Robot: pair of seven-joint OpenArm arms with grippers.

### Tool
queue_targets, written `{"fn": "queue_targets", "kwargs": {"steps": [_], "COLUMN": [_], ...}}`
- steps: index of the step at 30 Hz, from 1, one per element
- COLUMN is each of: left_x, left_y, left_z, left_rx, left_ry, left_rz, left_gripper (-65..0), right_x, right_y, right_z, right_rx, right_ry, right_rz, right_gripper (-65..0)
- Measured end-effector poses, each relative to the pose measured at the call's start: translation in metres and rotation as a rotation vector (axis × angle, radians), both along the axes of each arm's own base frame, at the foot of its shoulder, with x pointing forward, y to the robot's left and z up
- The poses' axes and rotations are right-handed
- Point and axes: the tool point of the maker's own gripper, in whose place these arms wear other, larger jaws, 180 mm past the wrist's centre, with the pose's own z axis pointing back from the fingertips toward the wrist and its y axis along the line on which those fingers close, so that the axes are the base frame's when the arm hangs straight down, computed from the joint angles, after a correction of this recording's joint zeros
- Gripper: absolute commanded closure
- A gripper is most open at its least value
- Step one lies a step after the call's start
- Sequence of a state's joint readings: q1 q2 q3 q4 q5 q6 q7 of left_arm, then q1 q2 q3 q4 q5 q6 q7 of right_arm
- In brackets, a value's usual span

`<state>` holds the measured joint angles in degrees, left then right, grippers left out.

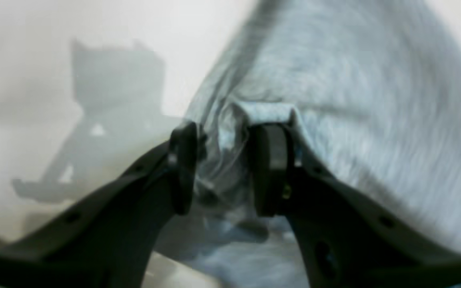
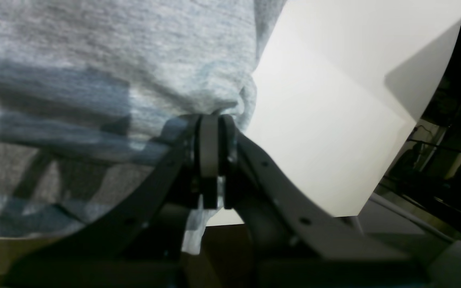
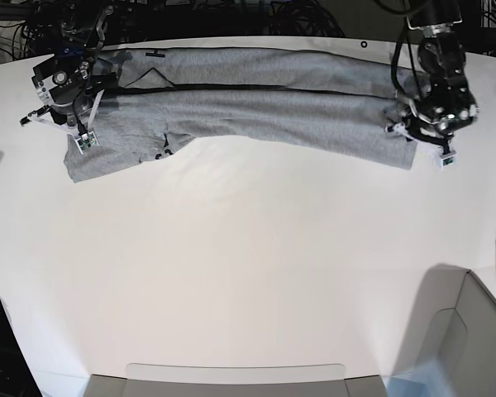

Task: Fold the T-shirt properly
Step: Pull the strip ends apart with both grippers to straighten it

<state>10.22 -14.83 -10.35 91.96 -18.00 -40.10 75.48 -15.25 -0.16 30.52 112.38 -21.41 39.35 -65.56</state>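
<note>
folded once into a long band, t-shirt (image 3: 264, 112) flat between left tool (image 1: 222, 168), partly open, and right tool (image 2: 213, 160), pinching its edge; more folds left.

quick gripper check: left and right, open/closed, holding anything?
Left gripper: open, jaws apart; a fold of the T-shirt lies draped over one pad, not clamped.
Right gripper: closed, pinching the T-shirt's edge.

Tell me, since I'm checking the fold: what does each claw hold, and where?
The right claw pinches the T-shirt at its edge. The left claw stands open, holding nothing.
</note>
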Motion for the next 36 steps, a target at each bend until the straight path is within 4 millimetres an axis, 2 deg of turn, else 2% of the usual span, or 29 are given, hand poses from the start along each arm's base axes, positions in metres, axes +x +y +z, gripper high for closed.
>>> {"fn": "queue_targets", "kwargs": {"steps": [3,5,7,9,14,16,19,22,26,29,33,36], "left_x": [-0.001,-0.002,-0.001,-0.003,-0.004,-0.001,0.002,0.01,0.025,0.039,0.042,0.041], "left_y": [-0.008,-0.009,-0.01,-0.006,0.014,0.014,0.024,0.039,0.076,0.092,0.109,0.124], "left_z": [-0.002,-0.002,-0.002,-0.004,-0.009,-0.008,-0.006,0.002,0.02,0.026,0.029,0.034], "left_rx": [-0.015,-0.025,-0.031,-0.027,0.006,0.005,-0.03,-0.043,0.003,-0.011,0.01,0.049], "left_ry": [-0.007,-0.009,-0.017,-0.007,0.074,0.067,0.037,-0.006,-0.049,-0.077,-0.072,-0.067], "left_rz": [-0.015,-0.013,-0.012,-0.011,0.004,0.012,0.1,0.18,0.302,0.344,0.359,0.36], "left_gripper": [-21.3,-16.3,-9.5,0.0,0.0,0.0,0.0,0.0,0.0,0.0,0.0,0.0], "right_x": [0.0,0.0,0.0,0.0,0.001,0.002,0.003,0.003,0.003,0.003,0.012,0.018], "right_y": [0.0,-0.001,-0.001,-0.001,0.0,0.0,0.0,0.0,0.0,0.0,0.011,0.015], "right_z": [0.0,0.0,0.0,0.001,0.001,0.0,0.0,0.0,0.0,0.0,0.004,0.019], "right_rx": [0.0,-0.003,-0.002,-0.004,-0.002,0.0,0.0,0.0,0.001,0.002,0.036,0.044], "right_ry": [0.0,0.0,-0.001,0.0,-0.003,-0.002,-0.003,-0.003,-0.003,-0.003,-0.037,-0.098], "right_rz": [0.0,0.0,0.001,0.001,0.003,0.003,0.003,0.003,0.002,0.001,-0.013,0.001], "right_gripper": [0.0,0.0,0.0,0.0,0.0,0.0,0.0,0.0,0.0,0.0,0.0,-7.1]}}
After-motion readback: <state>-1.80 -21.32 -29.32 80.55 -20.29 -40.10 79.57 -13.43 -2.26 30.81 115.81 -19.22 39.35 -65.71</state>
